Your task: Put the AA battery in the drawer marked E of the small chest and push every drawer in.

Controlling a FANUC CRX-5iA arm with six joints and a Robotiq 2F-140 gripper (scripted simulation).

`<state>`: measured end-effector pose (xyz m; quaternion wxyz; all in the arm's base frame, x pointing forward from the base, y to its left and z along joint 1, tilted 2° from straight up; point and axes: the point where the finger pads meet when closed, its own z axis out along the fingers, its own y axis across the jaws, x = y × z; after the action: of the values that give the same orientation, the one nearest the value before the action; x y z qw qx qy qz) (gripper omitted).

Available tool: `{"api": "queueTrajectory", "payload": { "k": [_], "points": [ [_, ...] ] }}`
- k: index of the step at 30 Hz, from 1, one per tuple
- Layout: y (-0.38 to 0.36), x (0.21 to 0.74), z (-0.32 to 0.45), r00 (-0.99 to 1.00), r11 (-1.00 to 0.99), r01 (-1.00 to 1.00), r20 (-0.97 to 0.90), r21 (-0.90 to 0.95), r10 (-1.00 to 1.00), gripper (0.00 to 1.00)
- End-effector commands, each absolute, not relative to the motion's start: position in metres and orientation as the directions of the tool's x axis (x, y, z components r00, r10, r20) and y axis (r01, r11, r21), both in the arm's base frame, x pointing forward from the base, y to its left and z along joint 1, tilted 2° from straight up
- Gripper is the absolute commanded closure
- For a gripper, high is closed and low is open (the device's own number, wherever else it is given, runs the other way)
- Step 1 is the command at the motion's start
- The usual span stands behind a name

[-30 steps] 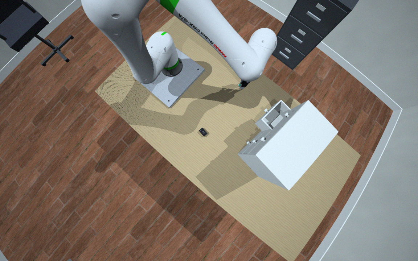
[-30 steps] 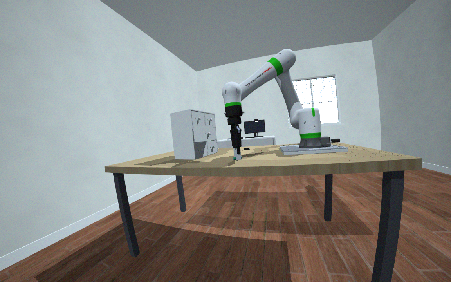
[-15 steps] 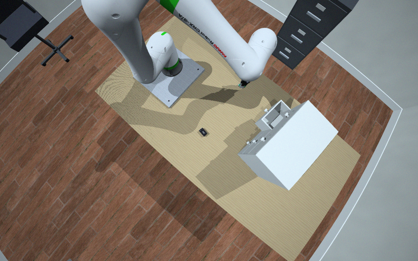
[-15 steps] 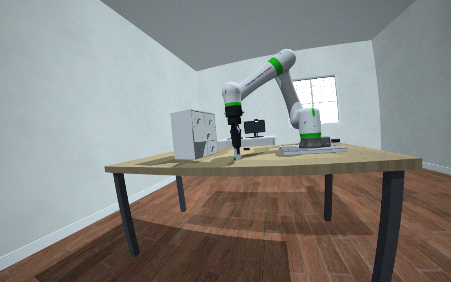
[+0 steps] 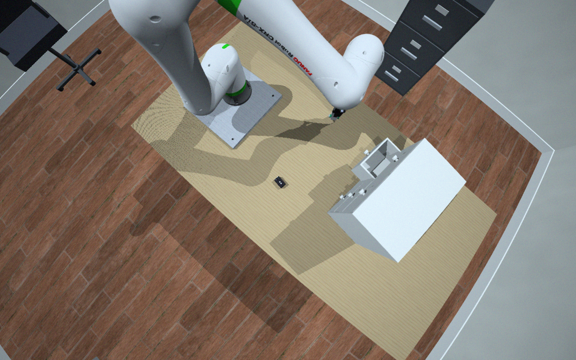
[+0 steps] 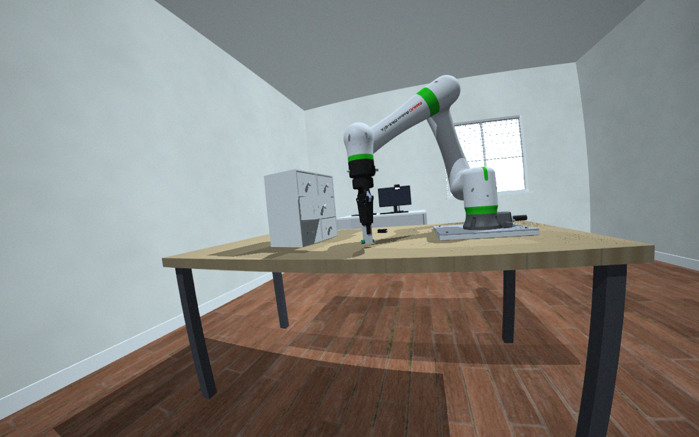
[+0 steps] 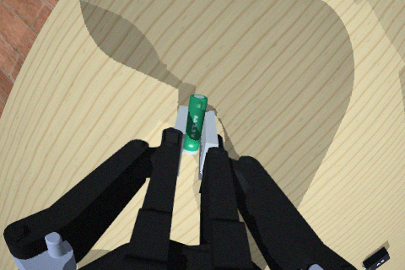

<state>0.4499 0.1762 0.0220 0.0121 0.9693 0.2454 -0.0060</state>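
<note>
Top view, read from the left, shows the arm's grey base plate [image 5: 236, 134] near one end of the table [image 5: 370, 291], then a small black object [image 5: 279, 181] lying alone on the wood, then the gripper [image 5: 336, 114] low over the table near its far edge, and on the right the white chest [image 5: 408, 197] with one middle-row drawer [image 5: 376, 164] pulled part of the way out. That drawer looks empty, while the other fronts sit flush. The letters on the fronts cannot be read, so whether the open drawer is the one marked E cannot be told. The wrist view shows the AA battery [image 7: 194, 123] between the two pale pads [image 7: 209, 132], with the black fingers drawn in close on either side. The pincer is judged to be clenched on the battery, down at the table surface. Whether it has left the wood cannot be told. By these pictures a drawer is open and the pick is being made. The lift, the carry to the chest on the right, the drop into the drawer and the push to shut it all remain. The battery appears to lie flat, with its long axis parallel to the pad faces and across the closing direction. Its body is green, and one pale end sits back between the pads.
</note>
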Motion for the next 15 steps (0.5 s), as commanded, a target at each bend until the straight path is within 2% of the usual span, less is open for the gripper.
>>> {"api": "queueTrajectory", "payload": {
  "k": [1,5,15],
  "points": [
    [0.177,0.450,0.051,0.880,-0.879,0.476,-0.018,0.020,0.476,0.94],
    [0.178,0.450,0.095,0.880,-0.879,0.476,-0.018,0.020,0.476,0.94],
    [0.178,0.450,0.107,0.880,-0.879,0.476,-0.018,0.020,0.476,0.94]
  ]
}}
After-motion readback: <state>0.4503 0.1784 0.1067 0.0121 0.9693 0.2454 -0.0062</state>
